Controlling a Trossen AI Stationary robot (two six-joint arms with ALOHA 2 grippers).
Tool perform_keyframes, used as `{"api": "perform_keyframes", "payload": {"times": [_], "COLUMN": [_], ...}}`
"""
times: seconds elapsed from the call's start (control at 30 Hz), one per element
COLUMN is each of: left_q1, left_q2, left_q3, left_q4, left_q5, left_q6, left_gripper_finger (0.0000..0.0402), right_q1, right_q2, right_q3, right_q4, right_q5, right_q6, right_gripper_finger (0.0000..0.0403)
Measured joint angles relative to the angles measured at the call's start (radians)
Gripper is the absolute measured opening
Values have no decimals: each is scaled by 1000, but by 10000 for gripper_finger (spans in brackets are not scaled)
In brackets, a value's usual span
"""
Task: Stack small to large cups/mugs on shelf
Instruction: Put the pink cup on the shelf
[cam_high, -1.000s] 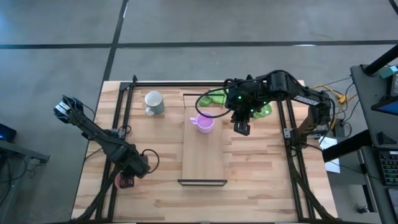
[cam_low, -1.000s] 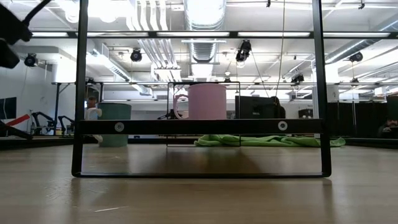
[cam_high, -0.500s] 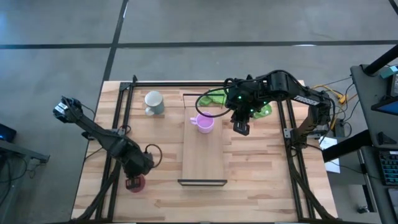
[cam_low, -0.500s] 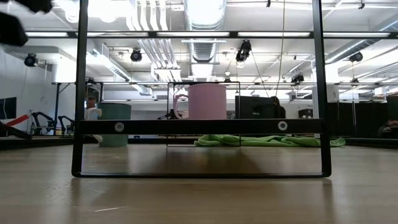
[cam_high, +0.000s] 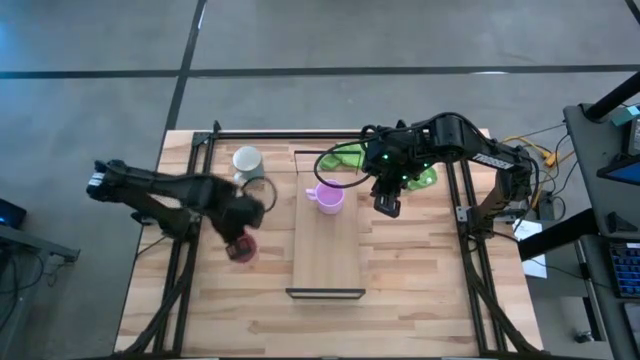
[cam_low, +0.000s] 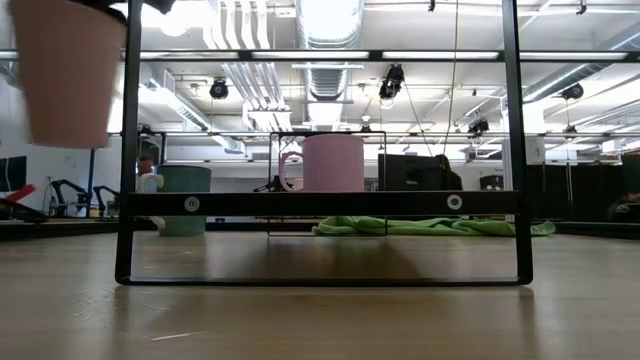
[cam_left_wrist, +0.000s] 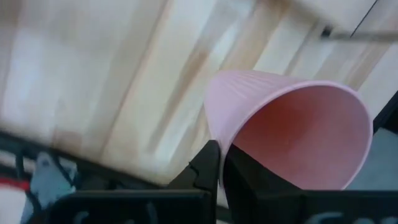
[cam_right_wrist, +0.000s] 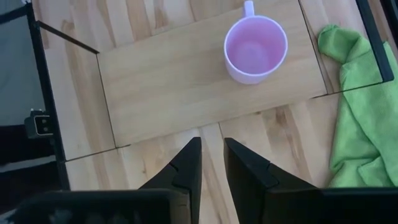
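Salmon-pink and thin-walled, the small cup I'm carrying looks light and a little flexible, so I judge it would dent under a hard squeeze and could swing or slip if I move fast. My left gripper has it pinched by the rim, one finger inside the mouth and one outside, which seems the only sensible hold on a handleless cup like this. From above it hangs over the bare table, in front of the white-grey mug and left of the shelf, clear of both. At table height it shows lifted well off the surface, slightly tilted.

On the shelf's far end stands the lilac mug, upright, mouth up, handle pointing away from the board's middle. It looks stiffer and heavier, a rigid thing best taken by the wall or handle. The white-grey mug sits on the table beside the shelf's far corner, untouched.

My right gripper hovers just off the shelf's edge near the lilac mug, fingers parted a little and holding nothing. A green cloth lies crumpled beyond the shelf's end.
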Motion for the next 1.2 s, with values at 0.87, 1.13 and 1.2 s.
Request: {"api": "perform_keyframes", "payload": {"times": [0.87,1.13,1.2], "left_q1": [189,210,215], "left_q2": [648,663,663], "left_q3": [659,663,659], "left_q4": [87,177,169], "left_q5": [-73,-8,-8], "left_q6": [542,539,533], "left_gripper_finger": [0,0,0], "right_q1": [2,2,2], "right_q2": [-32,-55,-61], "right_q3": [0,1,1], "right_q4": [-9,-9,-9], "right_q5": [1,6,10], "right_q6": [47,44,35], "right_gripper_finger": [61,61,61]}}
